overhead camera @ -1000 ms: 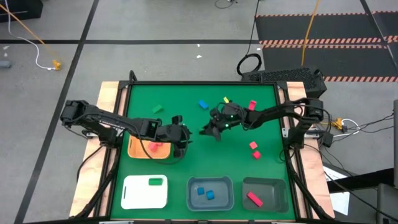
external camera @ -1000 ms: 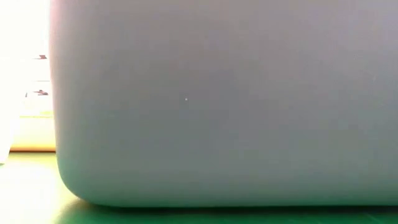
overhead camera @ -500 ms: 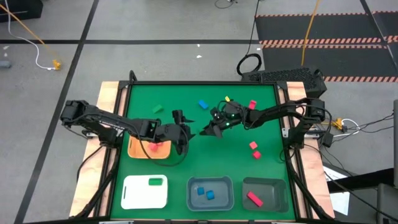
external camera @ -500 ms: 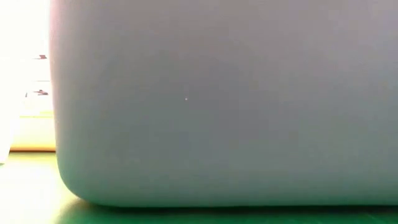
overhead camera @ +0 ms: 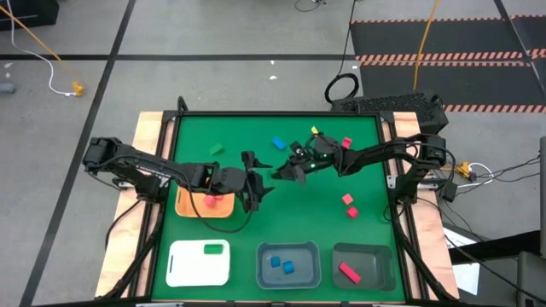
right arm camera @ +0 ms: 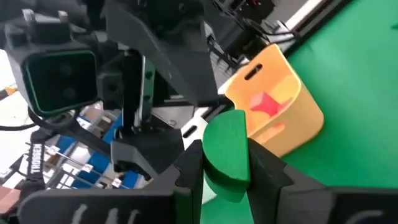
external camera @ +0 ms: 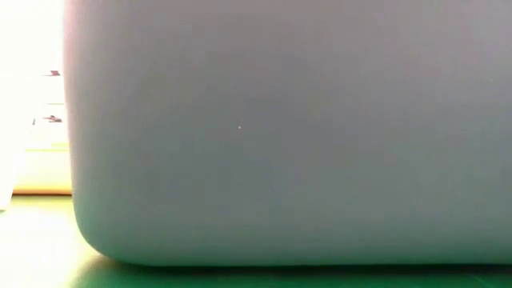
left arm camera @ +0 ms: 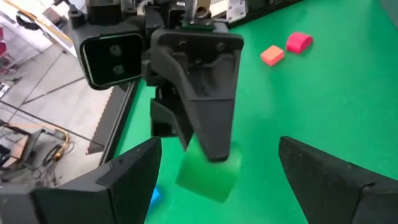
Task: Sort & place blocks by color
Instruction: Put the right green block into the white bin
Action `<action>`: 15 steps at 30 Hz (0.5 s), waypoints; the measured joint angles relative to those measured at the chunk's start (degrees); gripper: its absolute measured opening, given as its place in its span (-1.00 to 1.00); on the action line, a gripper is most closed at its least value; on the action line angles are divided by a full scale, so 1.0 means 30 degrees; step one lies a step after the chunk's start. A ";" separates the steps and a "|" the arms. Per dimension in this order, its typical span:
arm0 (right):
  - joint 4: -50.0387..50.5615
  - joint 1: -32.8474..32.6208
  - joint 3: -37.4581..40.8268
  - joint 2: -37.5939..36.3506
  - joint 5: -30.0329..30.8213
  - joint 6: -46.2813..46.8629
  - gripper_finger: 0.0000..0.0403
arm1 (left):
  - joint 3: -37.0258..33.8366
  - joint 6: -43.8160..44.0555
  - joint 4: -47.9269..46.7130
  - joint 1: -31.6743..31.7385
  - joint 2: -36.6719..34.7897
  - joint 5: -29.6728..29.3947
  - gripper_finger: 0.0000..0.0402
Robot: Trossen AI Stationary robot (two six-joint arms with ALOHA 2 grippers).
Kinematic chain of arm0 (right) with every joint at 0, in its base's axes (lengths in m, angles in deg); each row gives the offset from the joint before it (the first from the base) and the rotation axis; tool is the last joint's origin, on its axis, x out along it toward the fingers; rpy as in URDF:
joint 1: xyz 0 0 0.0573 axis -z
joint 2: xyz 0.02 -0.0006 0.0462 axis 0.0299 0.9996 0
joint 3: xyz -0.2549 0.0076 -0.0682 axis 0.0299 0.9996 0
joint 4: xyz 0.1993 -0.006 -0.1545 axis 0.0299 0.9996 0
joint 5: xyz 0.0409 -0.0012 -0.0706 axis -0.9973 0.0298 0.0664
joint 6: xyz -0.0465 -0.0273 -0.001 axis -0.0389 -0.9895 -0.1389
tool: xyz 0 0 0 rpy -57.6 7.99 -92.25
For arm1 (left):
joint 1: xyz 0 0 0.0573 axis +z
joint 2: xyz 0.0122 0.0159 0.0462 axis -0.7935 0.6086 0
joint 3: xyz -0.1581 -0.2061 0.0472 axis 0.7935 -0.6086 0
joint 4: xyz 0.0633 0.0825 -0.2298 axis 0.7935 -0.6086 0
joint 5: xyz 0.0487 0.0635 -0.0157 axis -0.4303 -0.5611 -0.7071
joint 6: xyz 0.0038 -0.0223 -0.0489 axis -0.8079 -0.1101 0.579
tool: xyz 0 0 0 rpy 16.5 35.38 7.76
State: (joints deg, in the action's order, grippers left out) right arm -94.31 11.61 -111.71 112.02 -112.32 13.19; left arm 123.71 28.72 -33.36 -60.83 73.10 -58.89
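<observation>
Gripping a green block [right arm camera: 226, 151] between its 2 fingers, the right gripper [overhead camera: 280, 173] hangs over the middle of the green table [overhead camera: 367, 170], and the right wrist view shows those fingers pressed tight on both sides of the block. Facing it from just beside the orange tray [overhead camera: 189, 205] is the left gripper [overhead camera: 258, 177], fingers spread wide with nothing between them; in the left wrist view the same green block [left arm camera: 208, 174] sits in the other arm's grip, right out in front of those open fingers [left arm camera: 102, 186]. On to the trays: the orange tray holds 2 red blocks [overhead camera: 213, 201], the white tray [overhead camera: 183, 267] has 1 green block [overhead camera: 212, 249], the blue-grey tray [overhead camera: 264, 271] carries 2 blue blocks [overhead camera: 281, 264], and the dark grey tray [overhead camera: 375, 266] holds 1 red bar [overhead camera: 348, 272]. Loose on the table are a green block [overhead camera: 217, 148] near the far left, a blue block [overhead camera: 278, 142], a yellow-green piece [overhead camera: 313, 131], a red block [overhead camera: 346, 142] by the right arm, and 2 more red blocks [overhead camera: 349, 204] towards the right edge. Down low, the view is filled by a pale tray wall [external camera: 280, 136].
</observation>
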 joint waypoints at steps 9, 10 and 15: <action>-0.1055 0.0028 0.0000 0.0022 -0.0201 0.0800 -0.65 | 0.0000 -0.1328 0.0476 -0.0006 -0.0028 0.1188 0.46; -0.1097 0.0028 0.0000 0.0022 -0.0358 0.0816 -0.65 | 0.0000 -0.1514 0.0573 0.0021 -0.0028 0.1229 0.43; -0.1340 -0.0088 0.0000 0.0015 -0.0488 0.0866 -0.65 | 0.0002 -0.1738 0.0858 0.0204 -0.0028 0.1334 0.26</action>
State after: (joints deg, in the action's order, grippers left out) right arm -98.33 11.35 -111.71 112.07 -113.79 15.79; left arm 123.72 23.51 -30.78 -60.22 73.01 -54.89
